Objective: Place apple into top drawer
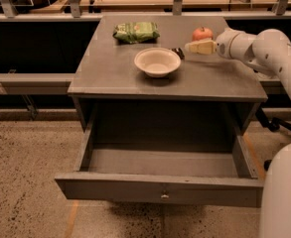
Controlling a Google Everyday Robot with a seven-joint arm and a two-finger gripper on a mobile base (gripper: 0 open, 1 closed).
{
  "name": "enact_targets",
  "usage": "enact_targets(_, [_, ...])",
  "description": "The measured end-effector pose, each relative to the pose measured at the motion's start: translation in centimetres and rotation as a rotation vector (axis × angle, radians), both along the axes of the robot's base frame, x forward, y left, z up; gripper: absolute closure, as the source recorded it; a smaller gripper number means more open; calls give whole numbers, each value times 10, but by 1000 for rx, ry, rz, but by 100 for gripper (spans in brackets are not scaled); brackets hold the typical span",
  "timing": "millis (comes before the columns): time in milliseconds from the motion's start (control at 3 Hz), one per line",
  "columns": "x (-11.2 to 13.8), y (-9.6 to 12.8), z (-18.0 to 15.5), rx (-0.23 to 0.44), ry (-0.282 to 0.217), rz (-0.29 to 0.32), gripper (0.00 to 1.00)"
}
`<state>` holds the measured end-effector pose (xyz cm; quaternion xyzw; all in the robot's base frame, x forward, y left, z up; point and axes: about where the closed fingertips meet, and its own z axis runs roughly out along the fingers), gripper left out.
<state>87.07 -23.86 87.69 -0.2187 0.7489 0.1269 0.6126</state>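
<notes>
The small red apple [202, 33] sits on the grey cabinet top [110, 68], at the back right. My gripper [190, 47] reaches in from the right on a white arm, low over the top, just in front of the apple and right of the cream bowl [157, 61]. Its cream fingers [199, 46] point left, and nothing shows between them. The top drawer [160, 188] is pulled wide out below the top. It is empty, with a small round metal knob [164, 196] on its front panel.
A green snack bag [136, 31] lies at the back left of the top. A small dark object [178, 52] lies between the bowl and the gripper. A railing and wooden benches run behind. The white robot body [283, 192] fills the lower right.
</notes>
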Motion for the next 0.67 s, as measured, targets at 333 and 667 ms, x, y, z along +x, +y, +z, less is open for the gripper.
enact_targets(333, [20, 9, -6, 17, 4, -8, 15])
enact_targets(667, [32, 16, -14, 33, 14, 2, 38])
